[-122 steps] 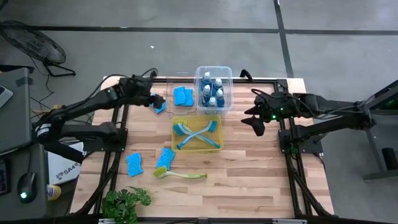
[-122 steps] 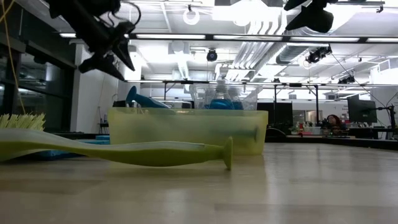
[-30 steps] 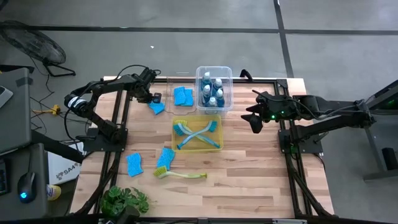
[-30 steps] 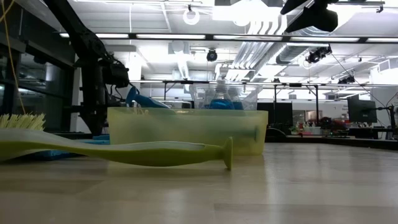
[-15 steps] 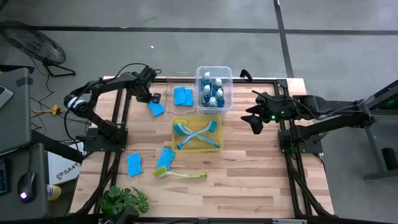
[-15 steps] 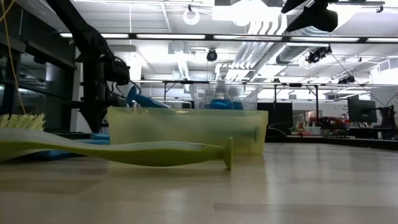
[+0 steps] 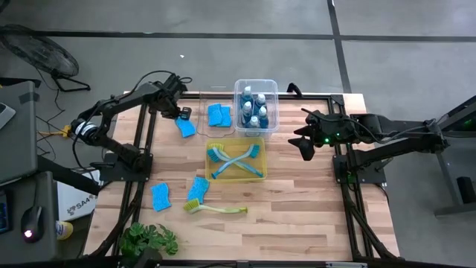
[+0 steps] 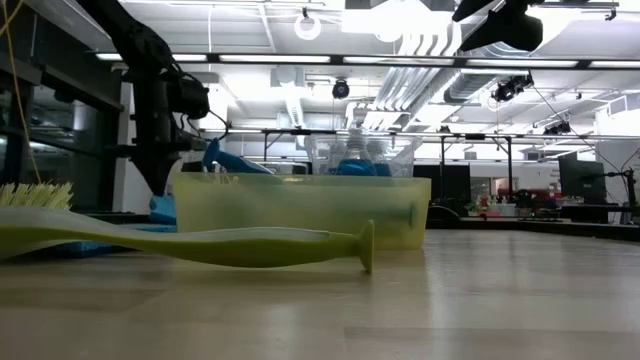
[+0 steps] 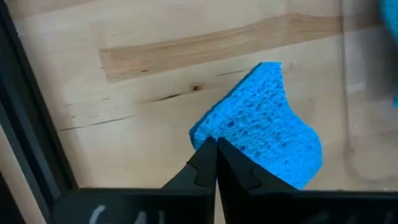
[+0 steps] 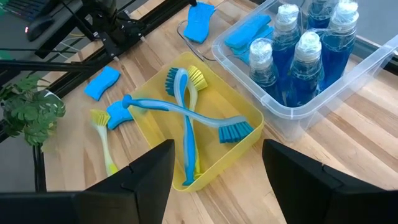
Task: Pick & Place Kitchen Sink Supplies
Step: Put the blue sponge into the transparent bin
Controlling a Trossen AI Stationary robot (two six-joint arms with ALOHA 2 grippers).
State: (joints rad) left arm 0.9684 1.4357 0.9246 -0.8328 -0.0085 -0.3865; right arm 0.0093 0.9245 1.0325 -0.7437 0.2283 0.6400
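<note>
At the table's (image 7: pixel 312 223) far left corner, the left gripper (image 7: pixel 181 117) pinches one corner of a blue sponge (image 9: pixel 264 130), jaws pressed tight on it, just beside the clear bin (image 7: pixel 256 106). The sponge looks light, soft and compressible; it sags from a corner hold, so a grip across its middle would likely carry it flatter. Two more sponges (image 7: pixel 161 196) lie loose nearer the front, next to a yellow-green brush (image 7: pixel 216 208). The yellow bin (image 7: pixel 236 161) holds three crossed brushes. On the right, the right gripper (image 7: pixel 304 143) waits above the table edge, jaws spread.
</note>
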